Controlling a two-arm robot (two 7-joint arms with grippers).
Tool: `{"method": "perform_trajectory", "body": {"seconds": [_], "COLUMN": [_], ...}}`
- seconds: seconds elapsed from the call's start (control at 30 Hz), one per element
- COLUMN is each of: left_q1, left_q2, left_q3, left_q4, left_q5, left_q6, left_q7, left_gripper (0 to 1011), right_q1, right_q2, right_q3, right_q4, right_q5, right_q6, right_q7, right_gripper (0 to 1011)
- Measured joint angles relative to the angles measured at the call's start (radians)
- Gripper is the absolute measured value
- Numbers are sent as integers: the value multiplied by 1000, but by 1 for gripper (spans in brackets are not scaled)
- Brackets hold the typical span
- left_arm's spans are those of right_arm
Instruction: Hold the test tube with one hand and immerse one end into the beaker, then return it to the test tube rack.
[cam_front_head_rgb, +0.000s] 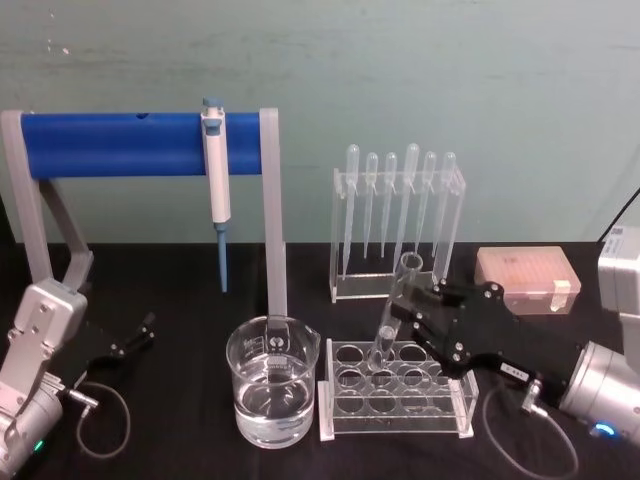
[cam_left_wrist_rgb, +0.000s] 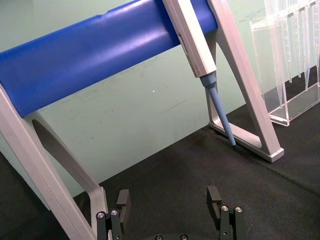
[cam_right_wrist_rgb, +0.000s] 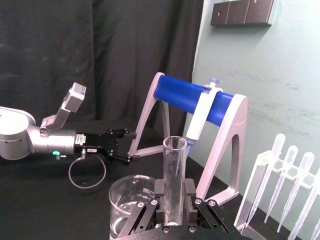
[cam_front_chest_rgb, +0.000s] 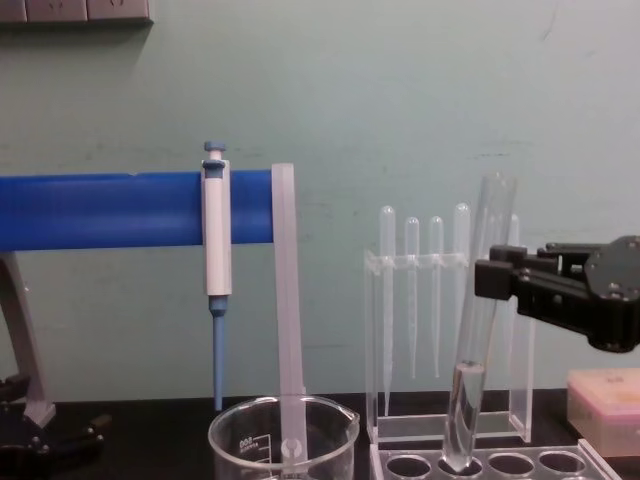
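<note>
The test tube (cam_front_head_rgb: 393, 312) is a clear glass tube with a little liquid in its lower part (cam_front_chest_rgb: 462, 410). It leans slightly, and its rounded end sits at a back-row hole of the clear rack (cam_front_head_rgb: 395, 392). My right gripper (cam_front_head_rgb: 407, 306) comes in from the right and is shut on the tube's upper half (cam_right_wrist_rgb: 174, 175). The beaker (cam_front_head_rgb: 272, 393) (cam_front_chest_rgb: 283, 440), holding clear liquid, stands just left of the rack, apart from the tube. My left gripper (cam_front_head_rgb: 133, 340) rests at the far left of the table, with its fingers (cam_left_wrist_rgb: 122, 201) open and holding nothing.
A grey stand with a blue bar (cam_front_head_rgb: 130, 143) carries a white-and-blue pipettor (cam_front_head_rgb: 216, 180) behind the beaker. A clear holder with several plastic pipettes (cam_front_head_rgb: 398, 215) stands behind the rack. A pink tip box (cam_front_head_rgb: 527, 278) sits at the right. A cable loop (cam_front_head_rgb: 105, 420) lies by the left arm.
</note>
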Motion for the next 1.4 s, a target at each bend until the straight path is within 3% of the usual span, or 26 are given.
{"method": "perform_trajectory", "body": {"seconds": [1.4], "left_q1": [0], "left_q2": [0], "left_q3": [0], "left_q4": [0], "left_q5": [0], "left_q6": [0], "left_q7": [0], "left_gripper": [1000], "right_q1": [-31], "right_q2": [-17], "right_q3": [5], "right_q4": [58], "right_q5": [-15], "right_q6": [-21], "right_q7": [-6], "right_gripper": [241]}}
